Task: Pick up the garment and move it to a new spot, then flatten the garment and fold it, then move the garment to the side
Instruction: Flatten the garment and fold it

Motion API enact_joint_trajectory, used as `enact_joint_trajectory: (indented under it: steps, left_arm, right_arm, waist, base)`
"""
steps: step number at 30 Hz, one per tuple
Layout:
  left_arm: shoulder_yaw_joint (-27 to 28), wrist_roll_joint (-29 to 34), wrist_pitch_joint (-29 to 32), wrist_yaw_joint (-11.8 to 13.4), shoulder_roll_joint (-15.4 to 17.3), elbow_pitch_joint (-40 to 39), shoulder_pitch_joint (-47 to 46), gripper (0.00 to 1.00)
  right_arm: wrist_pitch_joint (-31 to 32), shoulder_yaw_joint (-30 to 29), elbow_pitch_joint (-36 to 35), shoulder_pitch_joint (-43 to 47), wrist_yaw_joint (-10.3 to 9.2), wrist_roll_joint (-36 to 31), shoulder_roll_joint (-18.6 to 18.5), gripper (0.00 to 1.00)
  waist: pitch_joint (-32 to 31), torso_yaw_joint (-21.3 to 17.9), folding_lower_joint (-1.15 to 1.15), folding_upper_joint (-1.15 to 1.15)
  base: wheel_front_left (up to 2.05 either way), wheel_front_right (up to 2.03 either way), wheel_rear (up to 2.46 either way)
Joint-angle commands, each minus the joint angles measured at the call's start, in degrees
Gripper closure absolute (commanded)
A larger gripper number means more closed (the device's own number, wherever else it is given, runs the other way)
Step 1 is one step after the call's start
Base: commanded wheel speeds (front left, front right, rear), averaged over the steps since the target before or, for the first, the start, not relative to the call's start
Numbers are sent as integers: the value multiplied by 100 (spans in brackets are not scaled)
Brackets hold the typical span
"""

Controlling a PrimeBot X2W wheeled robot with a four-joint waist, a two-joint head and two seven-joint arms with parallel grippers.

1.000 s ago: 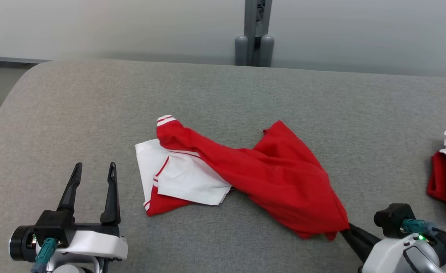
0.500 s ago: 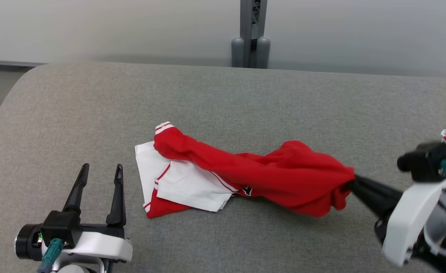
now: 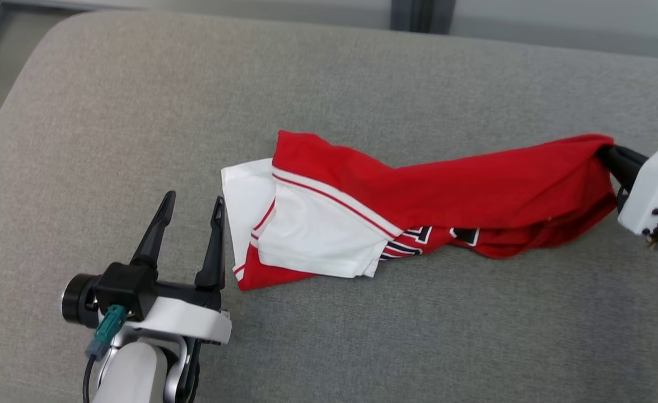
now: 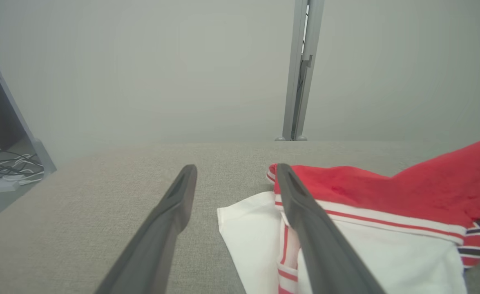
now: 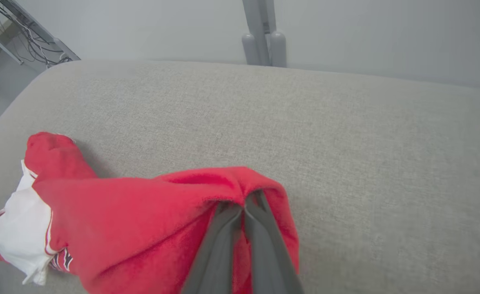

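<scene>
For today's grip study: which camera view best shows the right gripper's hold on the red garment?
The right wrist view: the right gripper is shut on the bunched garment, close up. The head view has that gripper at its right edge, tips buried in cloth. The left wrist view gives the garment's white end.

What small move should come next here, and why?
Probably move the open left hand onto the white end of the garment and close. The right hand is shut on the red end, stretching it across the grey cushion, while the white end lies folded and unheld beside the left hand; flattening likely needs both ends gripped.
</scene>
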Motion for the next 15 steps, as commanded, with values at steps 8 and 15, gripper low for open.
enact_joint_trajectory:
  steps: [8, 15]
  left_arm:
    - [-71, 57, -19, -81, -14, 87, -347, 0]
    - [-21, 69, -19, -35, -24, 123, -293, 0]
  right_arm:
    - [-959, 262, 1411, -734, 3, 374, 114, 0]
    - [-1841, 84, 1474, -335, 3, 777, 104, 0]
  waist:
    - [310, 148, 0, 0]
    - [170, 10, 0, 0]
  base:
    - [0, 0, 0]
    - [0, 0, 0]
